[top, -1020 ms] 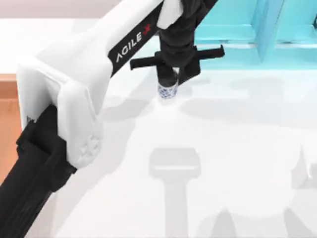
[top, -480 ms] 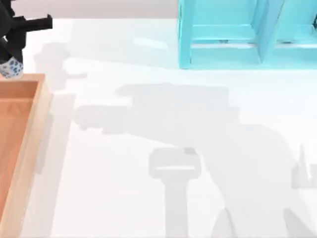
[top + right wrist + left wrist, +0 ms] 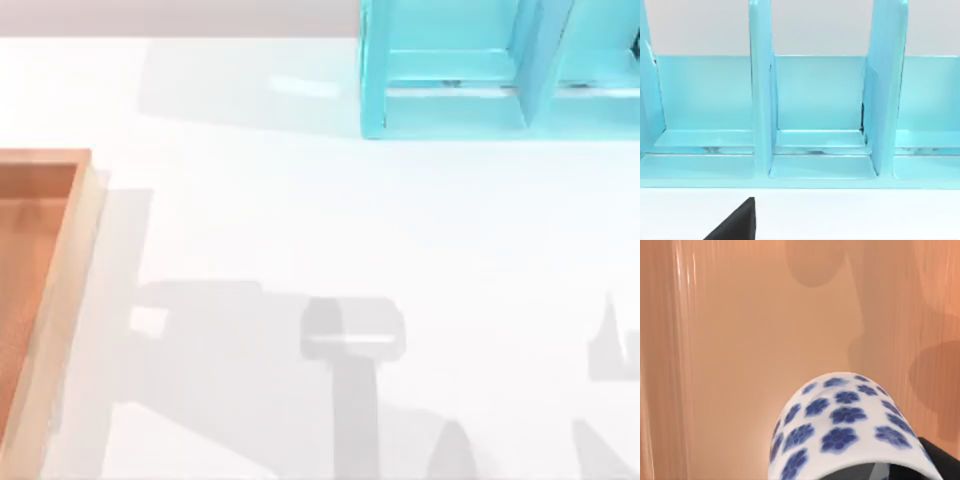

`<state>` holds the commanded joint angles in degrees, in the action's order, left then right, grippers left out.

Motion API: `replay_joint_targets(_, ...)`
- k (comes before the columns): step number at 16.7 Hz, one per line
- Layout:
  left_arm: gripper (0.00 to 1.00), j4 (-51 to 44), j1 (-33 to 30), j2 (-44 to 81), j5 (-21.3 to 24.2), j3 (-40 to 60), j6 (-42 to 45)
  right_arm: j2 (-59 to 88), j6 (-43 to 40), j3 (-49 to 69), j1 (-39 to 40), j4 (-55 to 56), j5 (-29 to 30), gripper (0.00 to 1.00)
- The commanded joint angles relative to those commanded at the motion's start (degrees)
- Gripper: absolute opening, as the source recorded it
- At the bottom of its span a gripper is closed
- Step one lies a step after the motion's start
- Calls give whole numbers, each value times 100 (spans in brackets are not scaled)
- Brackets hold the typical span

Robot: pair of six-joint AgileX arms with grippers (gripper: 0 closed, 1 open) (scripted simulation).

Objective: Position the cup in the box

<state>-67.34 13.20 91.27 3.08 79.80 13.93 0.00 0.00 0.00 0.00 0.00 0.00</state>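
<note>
Presently, the left wrist view shows the cup [image 3: 850,427], a white glazed cylinder with blue flowers, hanging above the smooth orange-brown floor of the box [image 3: 740,340]. A dark claw part edges its base; that grip is closed on the cup. The box [image 3: 70,260], tan-rimmed wood, sits at the tabletop's [image 3: 350,220] left edge; a turquoise shelf [image 3: 450,90] stands at the far edge. Half a second ago the left claw and cup were at the box's far corner; both have left the top view.

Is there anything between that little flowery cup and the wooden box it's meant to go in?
Nothing visible does. In the left wrist view the cup hangs over the box's bare orange-brown floor.
</note>
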Motion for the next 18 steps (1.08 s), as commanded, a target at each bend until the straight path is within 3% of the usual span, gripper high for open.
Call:
replay_joint_targets(8,0,94,44,-70,-23,-143,86,0,0,0,0,0,0,100)
replay_joint_targets(14,0,1229,136,153,11,-999,155,0,0,0,0,0,0,100)
replay_joint_targets(18,0,1444,147,238,7,-1212,183,0,0,0,0,0,0,100)
